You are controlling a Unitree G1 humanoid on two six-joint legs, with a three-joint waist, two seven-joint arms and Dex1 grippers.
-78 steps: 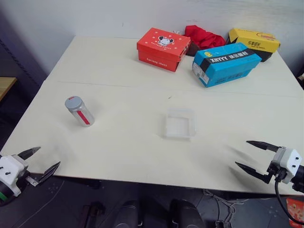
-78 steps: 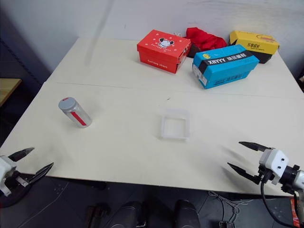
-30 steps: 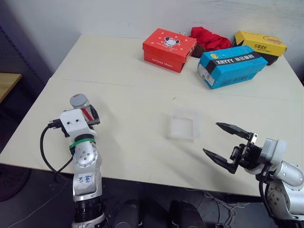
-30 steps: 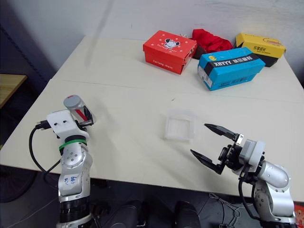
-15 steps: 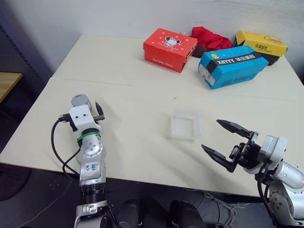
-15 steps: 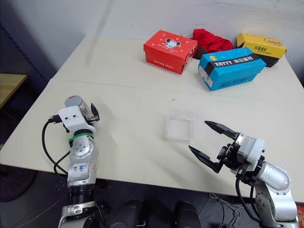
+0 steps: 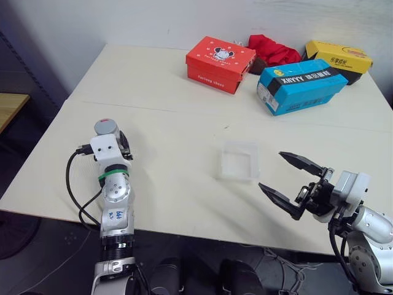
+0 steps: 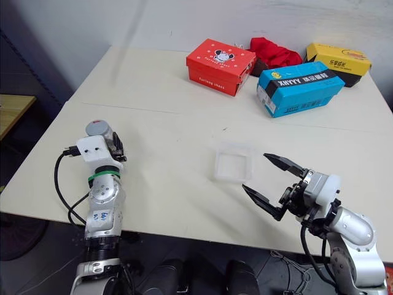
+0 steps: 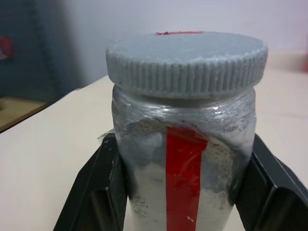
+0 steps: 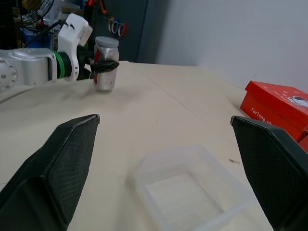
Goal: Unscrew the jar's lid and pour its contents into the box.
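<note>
Our left gripper [image 9: 183, 192] is clamped on the jar [image 9: 185, 178], one finger on each side, the lid [image 9: 186, 62] screwed on. The jar stands on the table [image 7: 172, 166]. Our right gripper [image 7: 288, 181] hangs spread wide just beside the box [image 7: 238, 161].

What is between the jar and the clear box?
Only bare table lies between the jar and the box, seen from the head views.

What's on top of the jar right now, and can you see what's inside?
The grey ribbed lid sits on the jar, which the left tool clamps. Its silver wall and red stripe hide the inside, so the contents can't be seen.
</note>
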